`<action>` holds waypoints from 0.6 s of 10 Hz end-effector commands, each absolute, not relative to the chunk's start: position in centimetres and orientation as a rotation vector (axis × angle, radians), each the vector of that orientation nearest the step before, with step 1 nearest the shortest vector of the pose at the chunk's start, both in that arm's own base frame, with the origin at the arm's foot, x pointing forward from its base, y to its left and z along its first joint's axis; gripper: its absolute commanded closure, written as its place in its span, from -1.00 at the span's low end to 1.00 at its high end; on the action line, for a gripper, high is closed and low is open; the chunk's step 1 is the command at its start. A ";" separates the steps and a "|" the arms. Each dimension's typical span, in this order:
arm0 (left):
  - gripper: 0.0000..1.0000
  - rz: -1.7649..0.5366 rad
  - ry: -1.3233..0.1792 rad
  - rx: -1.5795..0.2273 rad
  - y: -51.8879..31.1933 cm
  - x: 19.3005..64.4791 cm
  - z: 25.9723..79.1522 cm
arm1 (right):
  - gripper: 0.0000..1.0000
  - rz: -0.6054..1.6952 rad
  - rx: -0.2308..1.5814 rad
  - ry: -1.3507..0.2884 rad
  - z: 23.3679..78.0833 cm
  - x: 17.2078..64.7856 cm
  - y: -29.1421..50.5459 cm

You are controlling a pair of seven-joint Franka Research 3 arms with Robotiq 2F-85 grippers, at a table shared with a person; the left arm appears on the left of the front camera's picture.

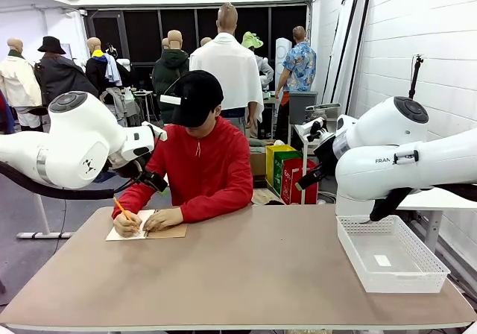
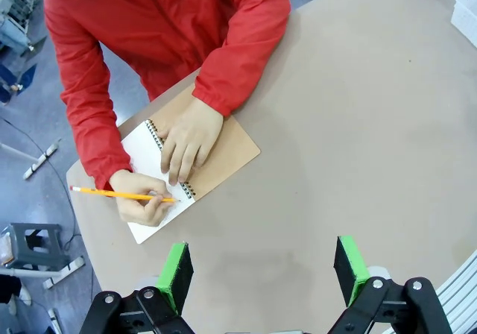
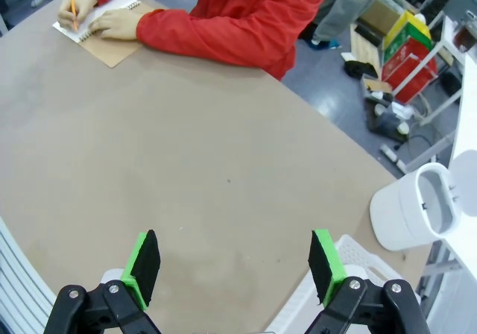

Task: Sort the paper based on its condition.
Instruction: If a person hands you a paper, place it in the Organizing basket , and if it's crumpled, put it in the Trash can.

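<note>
The counter's (image 1: 246, 274) middle lies bare; a person (image 1: 205, 162) writing in a notebook (image 1: 173, 231) blocks the far left, a basket (image 1: 402, 277) the right.

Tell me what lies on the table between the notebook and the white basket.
Nothing: in the front view the tabletop between the notebook and the white basket is bare.

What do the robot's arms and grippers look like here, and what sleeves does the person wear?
The left arm and right arm are rounded white shells with dark grey joint caps. The left gripper and right gripper are black with green pads. The person's sleeves are red.
</note>
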State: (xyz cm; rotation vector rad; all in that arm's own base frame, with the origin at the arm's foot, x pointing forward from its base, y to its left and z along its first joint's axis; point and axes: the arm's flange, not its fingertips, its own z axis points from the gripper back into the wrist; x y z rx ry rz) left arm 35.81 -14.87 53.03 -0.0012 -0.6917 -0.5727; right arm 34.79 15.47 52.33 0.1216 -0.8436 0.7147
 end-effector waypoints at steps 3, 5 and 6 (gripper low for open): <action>-1.00 -0.515 -0.718 0.002 -14.3 34.8 51.8 | -1.00 0.730 0.160 -0.851 52.0 35.1 15.3; -1.00 -0.565 -0.697 -0.004 -14.9 35.8 53.2 | -1.00 0.716 0.130 -0.844 52.3 34.8 15.5; -1.00 -0.565 -0.697 -0.004 -14.9 35.8 53.2 | -1.00 0.716 0.130 -0.844 52.3 34.8 15.5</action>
